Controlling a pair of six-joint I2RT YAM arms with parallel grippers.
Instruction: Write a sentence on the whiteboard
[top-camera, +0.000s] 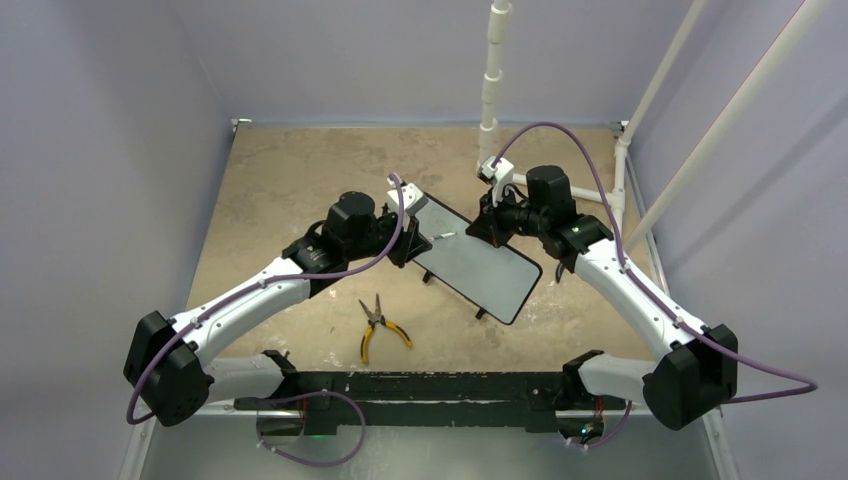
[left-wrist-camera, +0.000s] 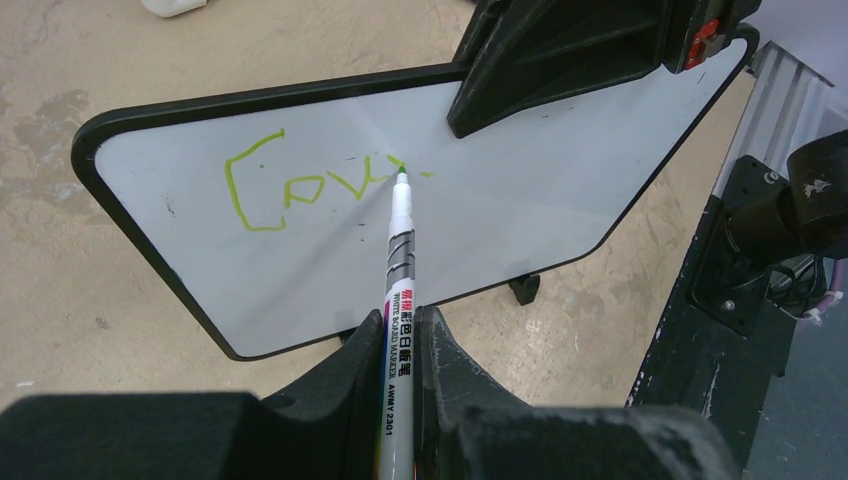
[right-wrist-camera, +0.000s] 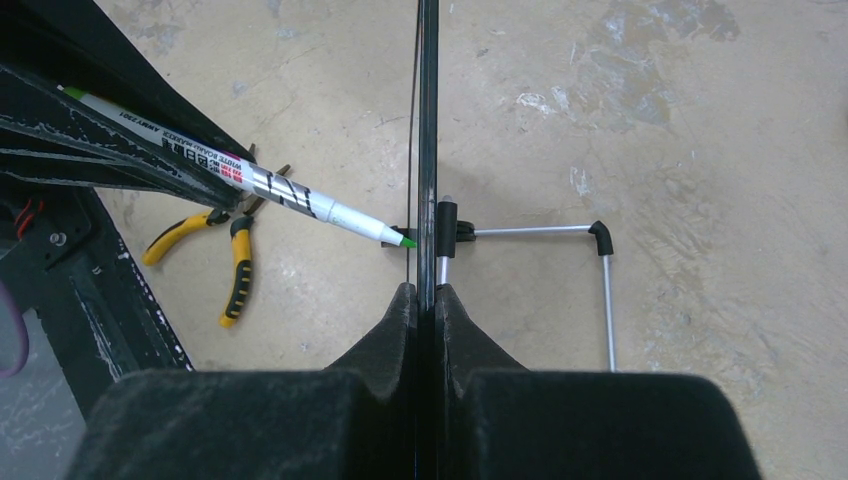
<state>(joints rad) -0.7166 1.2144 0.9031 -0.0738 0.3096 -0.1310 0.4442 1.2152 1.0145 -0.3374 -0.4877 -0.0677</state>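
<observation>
Your left end effector (left-wrist-camera: 398, 335) is clamped on a green marker (left-wrist-camera: 401, 250), tip at the whiteboard (left-wrist-camera: 500, 230). Your right end effector (right-wrist-camera: 427, 300) pinches the whiteboard's top edge, steadying it on the counter (left-wrist-camera: 100, 60). The sentence (left-wrist-camera: 300, 190) amounts to a few letters in one row; most remains unwritten.

The whiteboard (top-camera: 480, 265) stands on the worktop (top-camera: 280, 180), the left gripper (top-camera: 420, 238) and right gripper (top-camera: 490, 228) at its far end; pliers (top-camera: 378, 325) lie nearby.

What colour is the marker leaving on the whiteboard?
Yellow-green; the writing shows best in the left wrist view.
</observation>
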